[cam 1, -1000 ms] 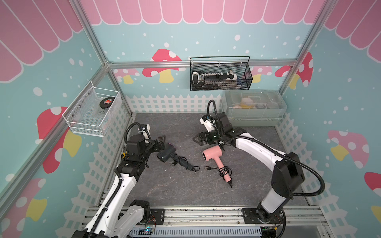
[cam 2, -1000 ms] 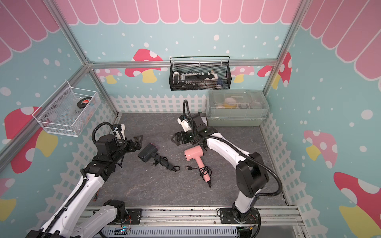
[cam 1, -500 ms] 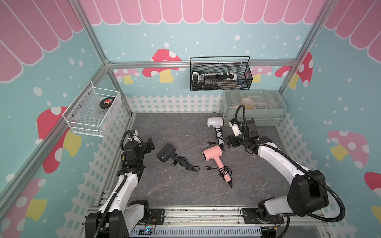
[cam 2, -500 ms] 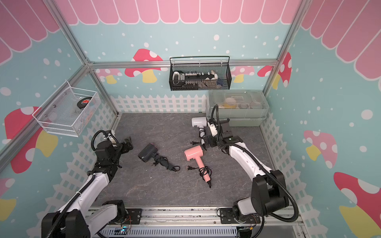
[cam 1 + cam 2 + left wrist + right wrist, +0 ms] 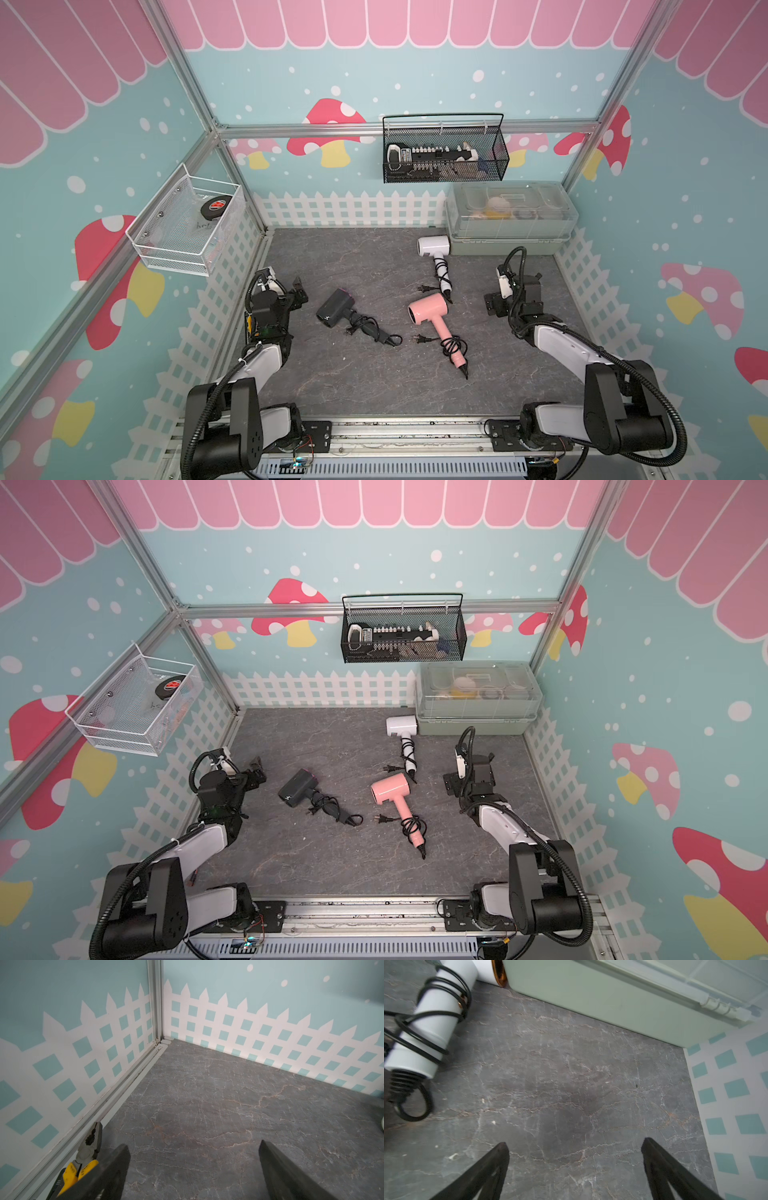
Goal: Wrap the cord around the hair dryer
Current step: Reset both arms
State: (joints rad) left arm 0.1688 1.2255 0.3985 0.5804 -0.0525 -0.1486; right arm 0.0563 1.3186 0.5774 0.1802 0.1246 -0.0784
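- My left hand is spread wide and empty over bare counter, near the left wall. My right hand is just as wide apart and holds nothing.
- 3 dryers lie between the arms, each with cord looped on its handle. In a top view the black dryer is left of centre and the pink dryer is in the middle. The white dryer is at the back, against the box.
- From the left hand, the black dryer lies near, between 3 and 4 o'clock. That arm is plainly the closer one to it.
- Its long axis runs from the head toward 4 o'clock. The cord sits in a slack bunch on the handle and trails off the same way.
- From the right hand, the pink dryer sits at 9 o'clock with its handle pointing toward 5. The white dryer is between 10 and 11 o'clock with its handle toward 6, and its turns look snug in the right wrist view.
- I judge the black one's wrap the loosest. If another turn is wanted, I'd take the left arm and set the hand across that 4 o'clock axis.
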